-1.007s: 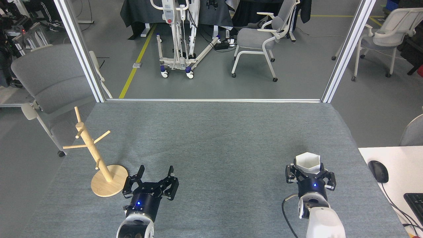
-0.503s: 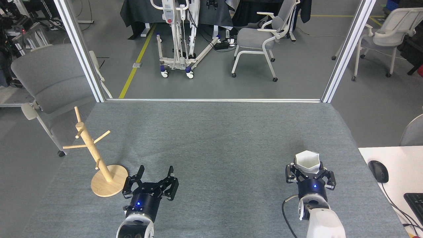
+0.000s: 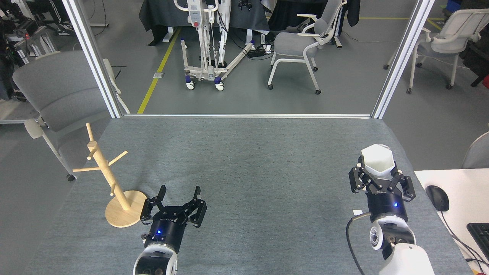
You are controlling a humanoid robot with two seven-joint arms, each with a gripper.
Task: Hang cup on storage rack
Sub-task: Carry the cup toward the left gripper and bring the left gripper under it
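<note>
The right claw (image 3: pixel 378 176) pinches the cup (image 3: pixel 377 162) near the surface's (image 3: pixel 248 160) right edge, lifted, with a white desk (image 3: pixel 458 191) just beyond. The cup's axis stands upright, across the claw, its flat hexagonal end turned up toward the camera. The rack (image 3: pixel 110 179) stands at the left edge, pole leaning left. The left claw (image 3: pixel 178 194) lies spread and empty just right of the rack's base. Open grey surface lies between the claws.

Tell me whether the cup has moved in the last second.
Yes. The cup, held in the right gripper, has shifted up-image and rightward, toward the table's far right corner, farther from the storage rack.
</note>
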